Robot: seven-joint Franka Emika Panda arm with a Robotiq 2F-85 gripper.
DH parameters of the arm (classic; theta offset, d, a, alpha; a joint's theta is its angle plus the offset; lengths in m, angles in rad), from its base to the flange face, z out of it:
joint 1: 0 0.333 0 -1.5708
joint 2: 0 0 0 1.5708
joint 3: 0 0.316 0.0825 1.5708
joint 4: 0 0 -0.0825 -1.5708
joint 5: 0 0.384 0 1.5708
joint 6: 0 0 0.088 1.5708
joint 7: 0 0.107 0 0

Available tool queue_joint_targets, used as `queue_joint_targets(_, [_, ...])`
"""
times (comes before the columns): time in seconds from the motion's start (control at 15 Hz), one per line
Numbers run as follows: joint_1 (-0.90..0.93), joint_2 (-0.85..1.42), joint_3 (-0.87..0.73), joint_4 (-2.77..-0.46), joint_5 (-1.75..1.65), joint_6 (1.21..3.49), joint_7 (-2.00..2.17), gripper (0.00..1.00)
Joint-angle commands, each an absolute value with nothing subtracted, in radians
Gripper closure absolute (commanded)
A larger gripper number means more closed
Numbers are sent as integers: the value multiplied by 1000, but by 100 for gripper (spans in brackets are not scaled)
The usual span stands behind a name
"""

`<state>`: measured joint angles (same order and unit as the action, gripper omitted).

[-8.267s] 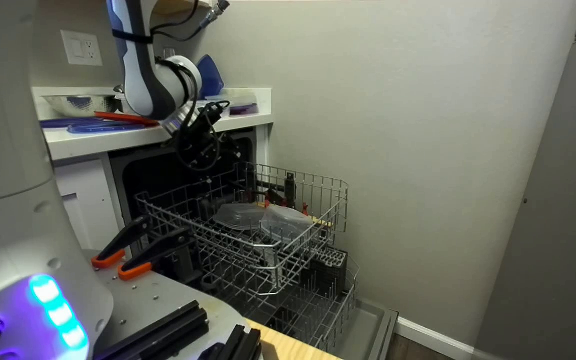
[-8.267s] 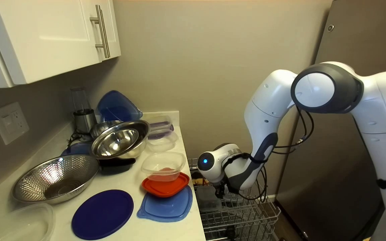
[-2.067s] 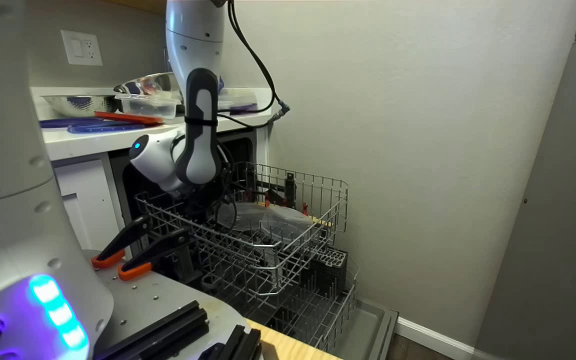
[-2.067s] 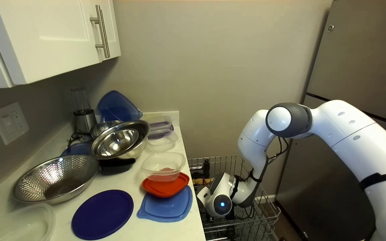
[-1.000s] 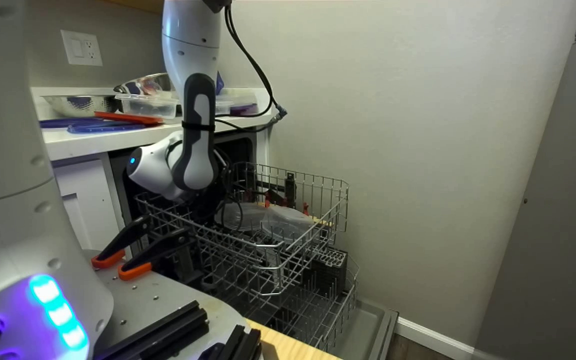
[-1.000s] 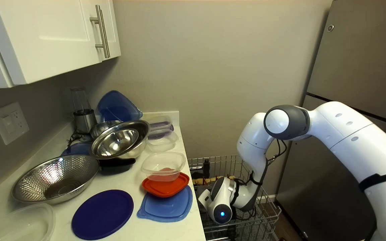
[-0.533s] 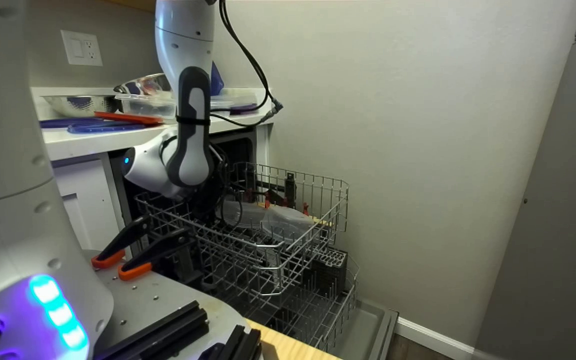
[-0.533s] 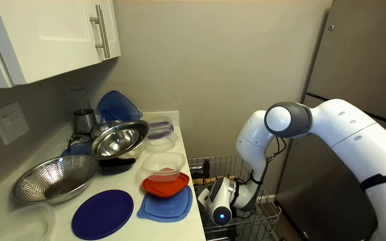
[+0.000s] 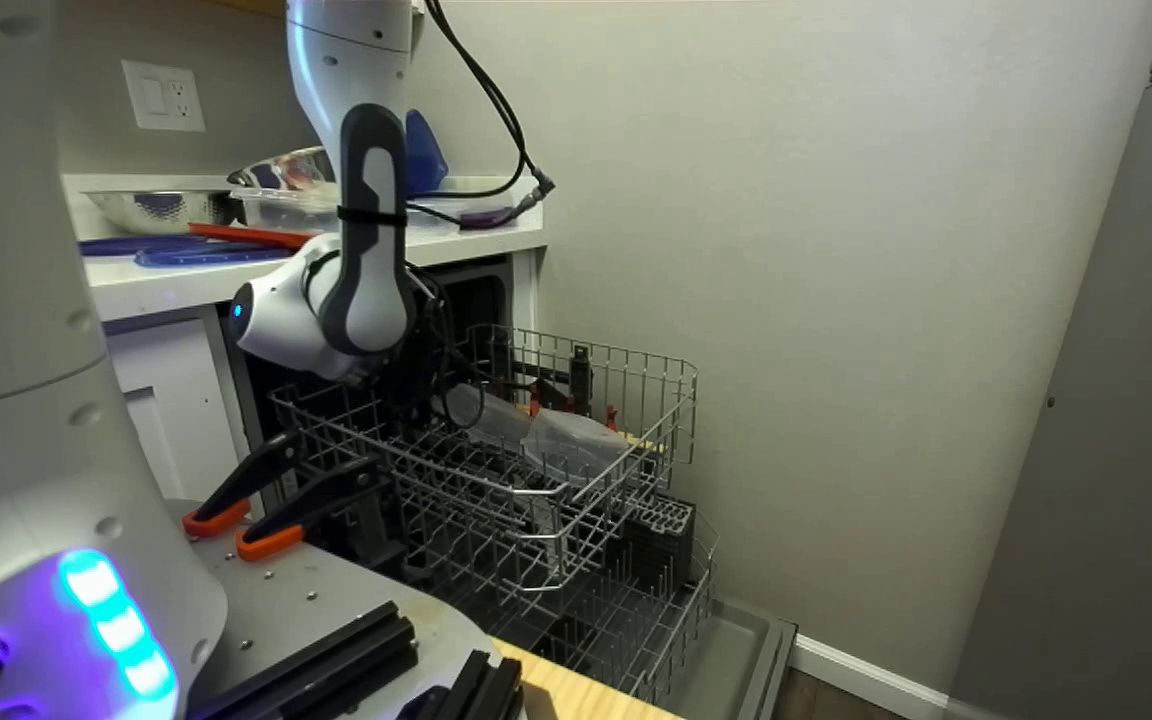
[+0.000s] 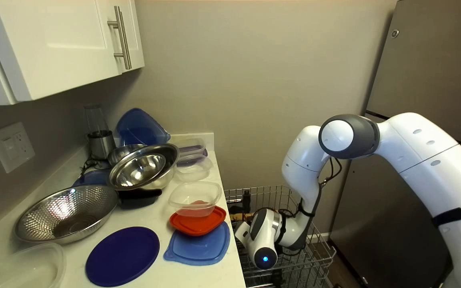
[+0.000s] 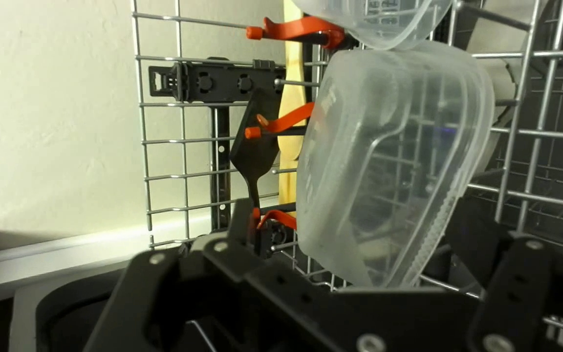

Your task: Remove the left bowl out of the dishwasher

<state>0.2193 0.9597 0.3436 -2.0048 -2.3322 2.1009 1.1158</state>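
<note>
Wrist view: jaws parted wide, the claw point(image 11: 352, 220) faces the tilted left bowl point(image 11: 389, 146) in the dishwasher point(image 9: 484, 295), where centring on its thin-looking walls should precede a gentle squeeze.

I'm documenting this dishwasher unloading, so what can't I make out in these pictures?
Wrist view: lower end of the left bowl, behind the gripper.
In an exterior view: any contact between gripper and bowl, hidden behind the arm's wrist.
Wrist view: part of the other bowl, cut off by the top edge; its markings, too blurred to read.
In an exterior view: a clear container on the counter, cut off by the left edge.
</note>
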Motion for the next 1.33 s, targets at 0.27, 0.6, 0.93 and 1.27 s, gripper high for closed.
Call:
queue_joint_targets(0.27, [210, 849, 338, -2099, -2319, 2033, 1083, 0])
queue_joint_targets(0.6, [174, 846, 318, -2086, -2324, 2057, 1103, 0])
queue_joint_targets(0.93, [124, 860, 301, -2073, -2323, 2077, 1121, 0])
queue_joint_targets(1.27, [82, 865, 296, -2067, -2332, 2101, 1146, 0])
